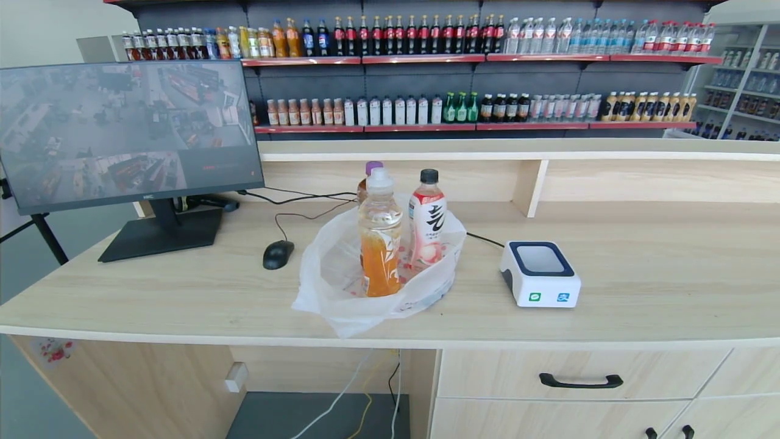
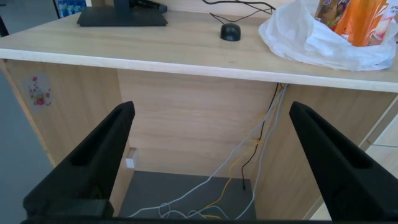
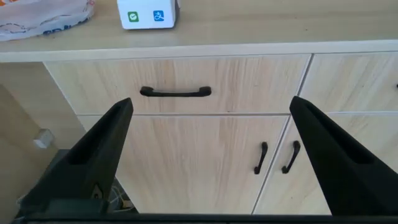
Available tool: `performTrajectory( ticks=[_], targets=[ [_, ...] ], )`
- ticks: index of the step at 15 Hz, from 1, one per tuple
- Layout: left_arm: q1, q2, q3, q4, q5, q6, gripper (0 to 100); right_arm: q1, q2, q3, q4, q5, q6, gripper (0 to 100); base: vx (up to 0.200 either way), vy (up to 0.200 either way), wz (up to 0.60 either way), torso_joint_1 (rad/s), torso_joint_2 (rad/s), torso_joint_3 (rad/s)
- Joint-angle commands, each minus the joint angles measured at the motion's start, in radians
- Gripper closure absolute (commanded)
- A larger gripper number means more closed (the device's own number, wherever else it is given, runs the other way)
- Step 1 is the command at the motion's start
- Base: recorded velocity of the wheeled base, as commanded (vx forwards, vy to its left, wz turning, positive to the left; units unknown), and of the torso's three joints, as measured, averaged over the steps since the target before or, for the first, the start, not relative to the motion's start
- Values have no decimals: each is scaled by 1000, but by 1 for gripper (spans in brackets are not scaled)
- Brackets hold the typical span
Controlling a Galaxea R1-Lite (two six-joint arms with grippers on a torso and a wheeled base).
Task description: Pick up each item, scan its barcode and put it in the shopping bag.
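A white plastic shopping bag (image 1: 341, 277) lies open on the wooden counter (image 1: 640, 274) with three bottles standing in it: an orange drink bottle (image 1: 379, 244) in front, a white-and-pink bottle (image 1: 427, 222) to its right, and a purple-capped bottle (image 1: 370, 171) behind. The white barcode scanner (image 1: 540, 274) sits to the bag's right. My left gripper (image 2: 208, 162) hangs open below the counter's front edge, facing the cable gap under the bag (image 2: 317, 37). My right gripper (image 3: 211, 162) is open too, low in front of the drawer, with the scanner (image 3: 148, 14) above it.
A monitor (image 1: 125, 134) on a stand and a black mouse (image 1: 278, 253) occupy the counter's left. Cables (image 2: 249, 155) hang under the counter. A drawer with a black handle (image 3: 175, 92) and cupboard doors lie below the scanner. Shelves of drinks (image 1: 426, 67) line the back wall.
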Motion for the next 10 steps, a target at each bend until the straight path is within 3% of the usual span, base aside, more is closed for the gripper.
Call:
performTrajectory(
  ticks=[1,5,10],
  targets=[
    [2,0,0,0,0,-2,0,-1,4,2,0,0,-4,0,0,0,0,0,0,0],
    [2,0,0,0,0,-3,0,-110,-4,2,0,12,-36,0,0,0,0,0,0,0],
    [2,0,0,1,0,-6,0,-67,-87,2,0,20,7,0,0,0,0,0,0,0]
  ],
)
